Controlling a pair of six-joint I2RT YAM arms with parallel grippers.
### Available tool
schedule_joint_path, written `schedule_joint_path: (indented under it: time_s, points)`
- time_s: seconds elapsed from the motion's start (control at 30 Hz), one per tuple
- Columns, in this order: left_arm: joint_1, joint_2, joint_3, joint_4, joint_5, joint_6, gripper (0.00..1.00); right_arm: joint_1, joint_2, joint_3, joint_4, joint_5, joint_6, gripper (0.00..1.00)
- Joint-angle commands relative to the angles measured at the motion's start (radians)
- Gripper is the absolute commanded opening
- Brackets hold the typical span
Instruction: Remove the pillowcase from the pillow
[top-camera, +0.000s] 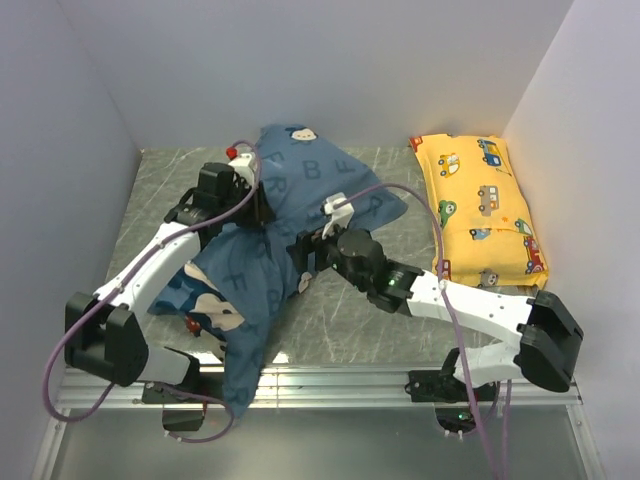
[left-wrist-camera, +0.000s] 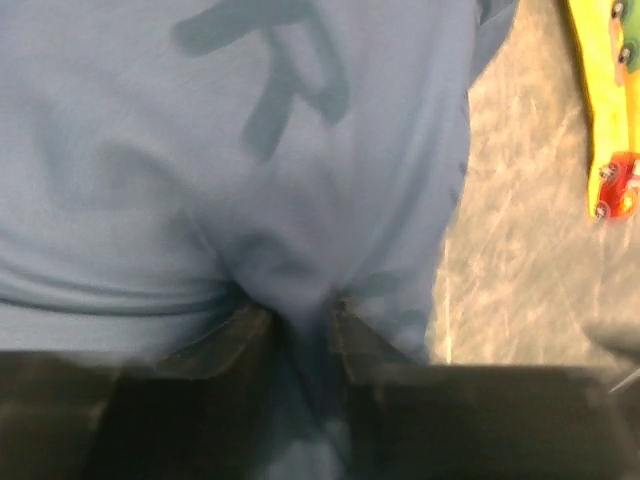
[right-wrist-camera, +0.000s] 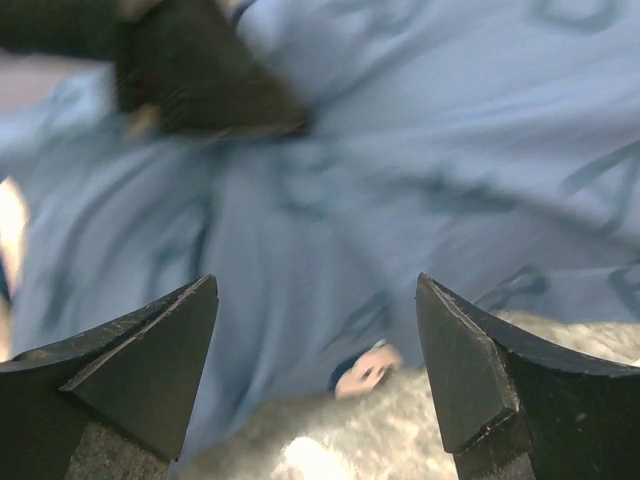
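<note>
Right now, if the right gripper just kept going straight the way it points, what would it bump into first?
Most likely the blue pillowcase. The right gripper is open and aimed straight at its folds, though how close the cloth is remains hard to judge.

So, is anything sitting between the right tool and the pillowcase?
Nothing visible. The right tool, jaws apart, faces the soft dusty-blue letter-print pillowcase directly, with only bare grey table under the gap.
</note>
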Motion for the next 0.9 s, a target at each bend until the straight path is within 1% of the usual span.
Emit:
schedule_joint_path:
  time_s: [0.0,0.03,0.07,0.1,0.13,0.2,0.23,0.27,0.3,0.33,0.37,0.43,0.47,0.53,0.57,0.6,0.63,0.7,0.77,0.87]
  points:
    - [-0.008,0.019,0.087,0.096,-0.071,-0.134,0.47,0.086,-0.066,0.009,-0.002,0.105,-0.106,0.86]
    - [-0.008,-0.009,0.095,0.084,-0.105,-0.163,0.57,0.116,-0.065,0.022,-0.016,0.133,-0.138,0.86]
    - [-0.006,-0.029,0.098,0.079,-0.132,-0.208,0.64,0.161,-0.061,0.036,-0.041,0.156,-0.155,0.86]
    - [-0.008,-0.053,0.103,0.07,-0.204,-0.229,0.73,0.185,-0.049,0.065,-0.05,0.19,-0.169,0.86]
    - [-0.008,-0.104,0.13,0.024,-0.243,-0.254,0.76,0.2,-0.039,0.081,-0.059,0.2,-0.198,0.86]
    - [-0.008,-0.153,0.17,-0.063,-0.368,-0.327,0.83,0.241,0.0,0.128,-0.076,0.249,-0.224,0.86]
    - [-0.008,-0.196,0.22,-0.115,-0.507,-0.353,0.84,0.251,0.017,0.148,-0.084,0.26,-0.249,0.87]
    - [-0.006,-0.216,0.242,-0.236,-0.591,-0.417,0.85,0.261,0.037,0.17,-0.1,0.271,-0.263,0.87]
    - [-0.006,-0.239,0.257,-0.284,-0.655,-0.455,0.87,0.281,0.078,0.218,-0.108,0.276,-0.275,0.87]
    - [-0.006,-0.291,0.261,-0.327,-0.761,-0.488,0.88,0.295,0.102,0.246,-0.117,0.295,-0.296,0.87]
    - [-0.005,-0.317,0.252,-0.399,-0.798,-0.569,0.89,0.307,0.128,0.274,-0.128,0.306,-0.335,0.87]
    - [0.003,-0.388,0.227,-0.473,-0.838,-0.634,0.91,0.346,0.21,0.363,-0.137,0.348,-0.393,0.88]
    - [0.009,-0.406,0.221,-0.545,-0.857,-0.697,0.92,0.355,0.271,0.393,-0.139,0.36,-0.413,0.89]
    - [0.014,-0.461,0.193,-0.608,-0.86,-0.755,0.94,0.37,0.342,0.495,-0.16,0.397,-0.456,0.9]
    - [0.014,-0.481,0.177,-0.627,-0.849,-0.788,0.95,0.375,0.407,0.531,-0.191,0.411,-0.467,0.9]
    - [0.015,-0.529,0.155,-0.642,-0.845,-0.795,0.96,0.377,0.437,0.593,-0.197,0.418,-0.477,0.9]
    - [0.018,-0.552,0.109,-0.654,-0.846,-0.817,0.99,0.378,0.463,0.616,-0.196,0.434,-0.491,0.91]
    - [0.021,-0.606,0.06,-0.677,-0.849,-0.825,0.99,0.377,0.529,0.662,-0.185,0.435,-0.511,0.94]
    - [0.028,-0.627,0.046,-0.697,-0.84,-0.831,0.99,0.377,0.586,0.703,-0.193,0.44,-0.52,0.96]
    - [0.029,-0.649,0.031,-0.713,-0.826,-0.825,0.99,0.38,0.635,0.745,-0.217,0.416,-0.525,0.96]
